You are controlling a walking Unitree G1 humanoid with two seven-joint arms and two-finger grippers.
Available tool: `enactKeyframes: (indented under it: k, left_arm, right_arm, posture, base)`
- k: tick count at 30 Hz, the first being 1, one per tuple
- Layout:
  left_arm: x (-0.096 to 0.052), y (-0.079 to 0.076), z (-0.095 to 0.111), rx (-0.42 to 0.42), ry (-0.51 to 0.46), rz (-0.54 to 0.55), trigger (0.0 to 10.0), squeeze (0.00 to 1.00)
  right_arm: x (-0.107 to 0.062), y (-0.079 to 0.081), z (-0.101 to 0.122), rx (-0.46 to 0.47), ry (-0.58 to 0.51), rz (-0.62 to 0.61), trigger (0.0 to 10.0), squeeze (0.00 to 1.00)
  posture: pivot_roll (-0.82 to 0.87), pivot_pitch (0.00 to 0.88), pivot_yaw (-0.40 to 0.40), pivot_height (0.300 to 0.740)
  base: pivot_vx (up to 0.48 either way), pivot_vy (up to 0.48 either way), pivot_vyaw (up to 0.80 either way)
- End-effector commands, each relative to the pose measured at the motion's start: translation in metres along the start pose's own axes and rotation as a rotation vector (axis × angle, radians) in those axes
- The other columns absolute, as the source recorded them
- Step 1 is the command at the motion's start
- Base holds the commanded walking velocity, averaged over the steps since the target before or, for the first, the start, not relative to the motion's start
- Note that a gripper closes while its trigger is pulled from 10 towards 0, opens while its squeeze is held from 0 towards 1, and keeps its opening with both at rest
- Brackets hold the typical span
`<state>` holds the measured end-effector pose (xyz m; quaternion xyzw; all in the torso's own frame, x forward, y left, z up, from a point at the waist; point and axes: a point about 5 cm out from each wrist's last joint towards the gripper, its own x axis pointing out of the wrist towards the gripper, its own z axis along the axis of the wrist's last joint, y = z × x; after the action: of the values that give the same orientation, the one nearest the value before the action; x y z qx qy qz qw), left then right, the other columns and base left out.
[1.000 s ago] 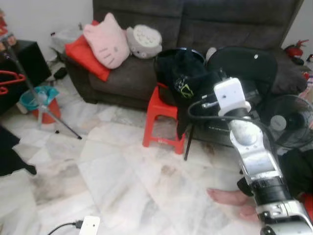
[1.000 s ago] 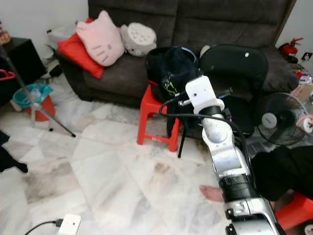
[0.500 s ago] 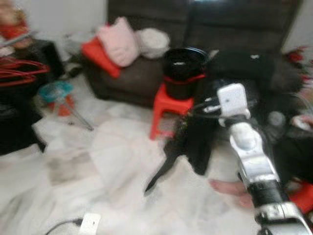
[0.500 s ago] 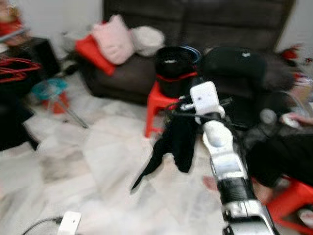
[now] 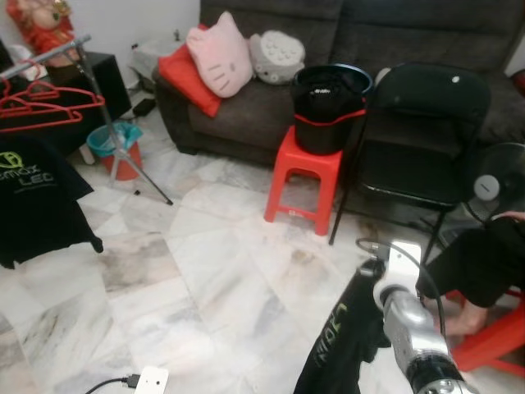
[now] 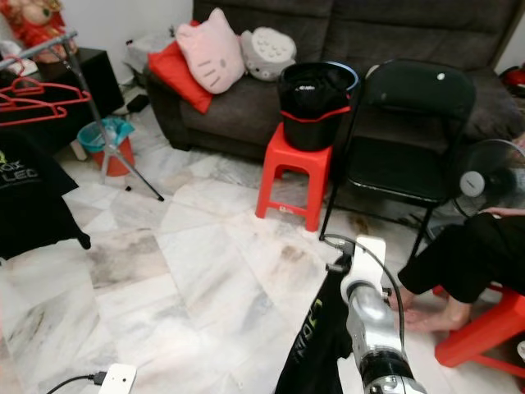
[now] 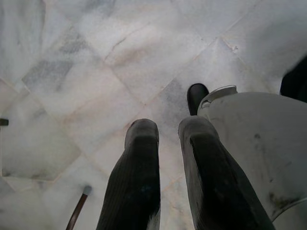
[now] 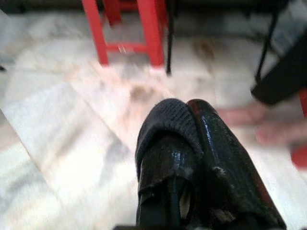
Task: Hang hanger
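At the upper left of the head view stands your goal, the drying rack [image 5: 78, 49], with red hangers [image 5: 45, 103] and one black shirt [image 5: 33, 197] hung. At lower right, your right gripper [image 8: 184, 112] pinches another black shirt [image 5: 340, 345]; it is not yet carried over or hung. Your left gripper's [image 7: 168, 132] jaws are slightly spread.

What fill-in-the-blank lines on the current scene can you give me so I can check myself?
1. The black shirt hangs from the ____ end effector.
2. The black bucket sits on a ____ stool.
3. Empty hangers on the rack are ____ in colour.
4. The pink cushion lies on the ____.

Missing words: right; red; red; sofa
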<state>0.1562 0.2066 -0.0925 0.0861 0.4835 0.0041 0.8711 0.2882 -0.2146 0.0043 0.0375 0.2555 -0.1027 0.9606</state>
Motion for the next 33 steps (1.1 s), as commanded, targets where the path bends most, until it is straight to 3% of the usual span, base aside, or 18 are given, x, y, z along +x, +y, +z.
enactKeyframes:
  k: [1, 7, 17, 27, 33]
  left_arm:
    - [-0.001, -0.001, -0.004, 0.013, 0.005, -0.011, 10.0, 0.0]
    - [-0.001, 0.0, -0.006, 0.017, 0.011, -0.01, 10.0, 0.0]
    - [-0.002, 0.002, -0.01, 0.013, 0.018, -0.005, 10.0, 0.0]
    - [-0.003, 0.003, -0.011, 0.02, 0.021, -0.012, 10.0, 0.0]
    - [-0.002, 0.004, -0.006, 0.015, 0.004, -0.006, 10.0, 0.0]
  right_arm:
    - [-0.002, -0.001, -0.01, 0.01, 0.009, -0.002, 10.0, 0.0]
    - [-0.009, -0.011, -0.04, 0.044, 0.097, -0.059, 10.0, 0.0]
    - [-0.008, -0.01, -0.03, 0.08, -0.004, -0.061, 10.0, 0.0]
    - [-0.01, -0.012, -0.035, 0.083, -0.004, -0.097, 10.0, 0.0]
    - [-0.007, -0.013, -0.025, 0.067, -0.031, -0.102, 10.0, 0.0]
  posture:
    - [-0.01, 0.0, 0.001, 0.74]
    - [0.0, 0.0, 0.002, 0.74]
    - [0.01, 0.0, 0.006, 0.74]
    - [0.01, 0.0, 0.016, 0.74]
    - [0.02, 0.0, 0.01, 0.74]
  base:
    - [0.0, 0.0, 0.0]
    - [0.0, 0.0, 0.0]
    - [0.0, 0.0, 0.0]
    - [0.026, 0.0, 0.0]
    - [0.293, 0.0, 0.0]
